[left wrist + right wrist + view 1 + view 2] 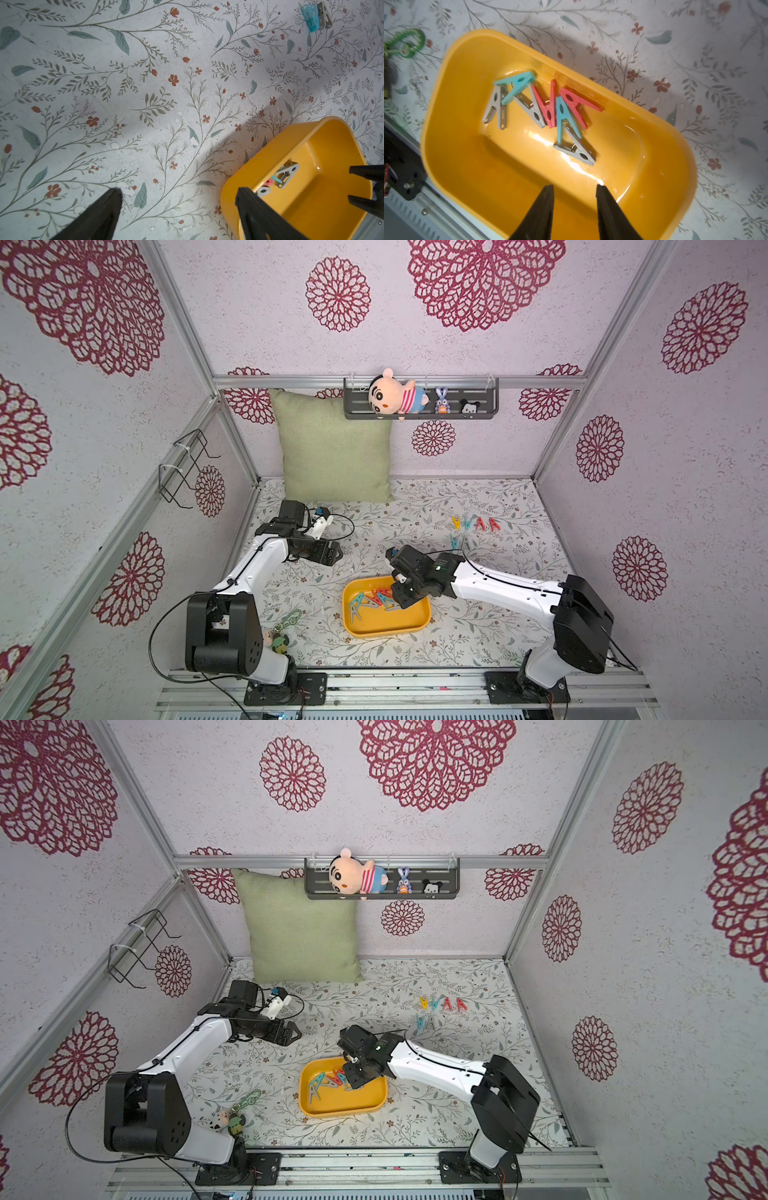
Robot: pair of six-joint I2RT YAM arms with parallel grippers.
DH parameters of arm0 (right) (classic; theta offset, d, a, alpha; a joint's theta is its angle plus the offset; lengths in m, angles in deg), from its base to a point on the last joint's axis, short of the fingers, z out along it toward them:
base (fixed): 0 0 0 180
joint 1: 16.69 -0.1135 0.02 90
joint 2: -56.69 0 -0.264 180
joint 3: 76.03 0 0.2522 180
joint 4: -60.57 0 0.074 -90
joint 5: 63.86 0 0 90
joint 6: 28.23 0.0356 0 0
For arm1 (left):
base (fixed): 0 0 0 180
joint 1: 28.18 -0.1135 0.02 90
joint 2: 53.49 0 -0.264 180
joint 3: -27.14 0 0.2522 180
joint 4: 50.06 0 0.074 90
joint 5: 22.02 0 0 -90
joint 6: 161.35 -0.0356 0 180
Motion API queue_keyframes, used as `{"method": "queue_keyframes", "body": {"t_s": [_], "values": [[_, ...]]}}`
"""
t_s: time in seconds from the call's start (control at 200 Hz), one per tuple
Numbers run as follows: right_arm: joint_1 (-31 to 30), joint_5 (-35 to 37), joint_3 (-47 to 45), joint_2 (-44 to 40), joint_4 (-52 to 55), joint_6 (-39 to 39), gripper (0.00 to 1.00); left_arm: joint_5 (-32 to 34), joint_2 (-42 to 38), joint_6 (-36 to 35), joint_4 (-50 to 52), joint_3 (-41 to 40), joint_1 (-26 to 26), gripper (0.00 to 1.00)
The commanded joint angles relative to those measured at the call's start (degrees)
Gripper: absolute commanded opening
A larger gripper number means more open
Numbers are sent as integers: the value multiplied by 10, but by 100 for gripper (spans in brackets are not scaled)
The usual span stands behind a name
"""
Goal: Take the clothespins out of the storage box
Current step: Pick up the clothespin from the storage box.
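- While the counter (415, 651) is a flat sheet printed with grey-green sprigs and small rust-red flowers, a green woven cushion (332, 448) leans upright at its back left corner.
- The left fingers (99, 216) are black tapering wedges, spread wide with nothing between them. They hang over bare counter beside the box's left short end.
- The right fingers (537, 216) are the same black wedges, apart with a clear gap and gripping nothing. They hang over the box's right half, with their tips short of the pins.
- The storage box (386, 630) is glossy bright-yellow plastic, shallow, with rounded corners and a low rolled rim. It sits near the middle of the counter's front edge, its long axis parallel to that edge.
- Seven clothespins (548, 106) lie flat in the box's back left part: three grey, two teal, two red. They are A-shaped with wire springs, overlap in a loose line along the box's length, and point in mixed directions.
- Well apart, toward the back right of the counter, a row of four (481, 524) runs parallel to the back edge, each long axis front to back. The yellow and pale bluish pins have their narrow ends toward the front, the two red ones toward the back.
- Just in front of that row's left end, a teal and grey pair (310, 18) lies side by side.
- A keychain charm (286, 630) with a green chain lies near the front left corner.
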Motion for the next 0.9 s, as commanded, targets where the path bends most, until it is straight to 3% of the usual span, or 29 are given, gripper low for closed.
{"method": "queue_keyframes", "body": {"t_s": [0.0,0.285,0.895], "values": [[-5,5,8,27,-9,-19,39,1,-2,-1,-8,-6,-1,94],[-18,17,9,76,-33,-23,38,-2,-1,-2,-8,-6,-1,94],[-19,27,8,105,-18,-96,55,-5,-4,-4,-7,-7,-1,94]]}}
